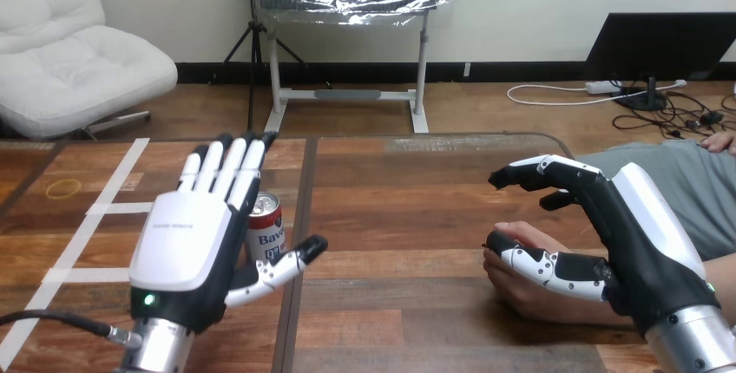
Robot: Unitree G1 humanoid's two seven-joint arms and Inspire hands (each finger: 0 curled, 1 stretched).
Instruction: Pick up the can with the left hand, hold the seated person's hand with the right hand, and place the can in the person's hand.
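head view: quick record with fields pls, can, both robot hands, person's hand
can: upright on the table, partly hidden behind the left robot hand, not held
left robot hand: open, fingers straight, its back to the camera, in front of the can
right robot hand: open, arched over the person's hand, thumb touching it, fingers apart above it
person's hand: resting on the table at the view's right
task state: can not yet picked up

The left hand (pixel 187 247) hides the can's left edge and lower part, leaving most of it in view. The right hand (pixel 642 238) covers part of the person's hand (pixel 526 300) and its wrist.
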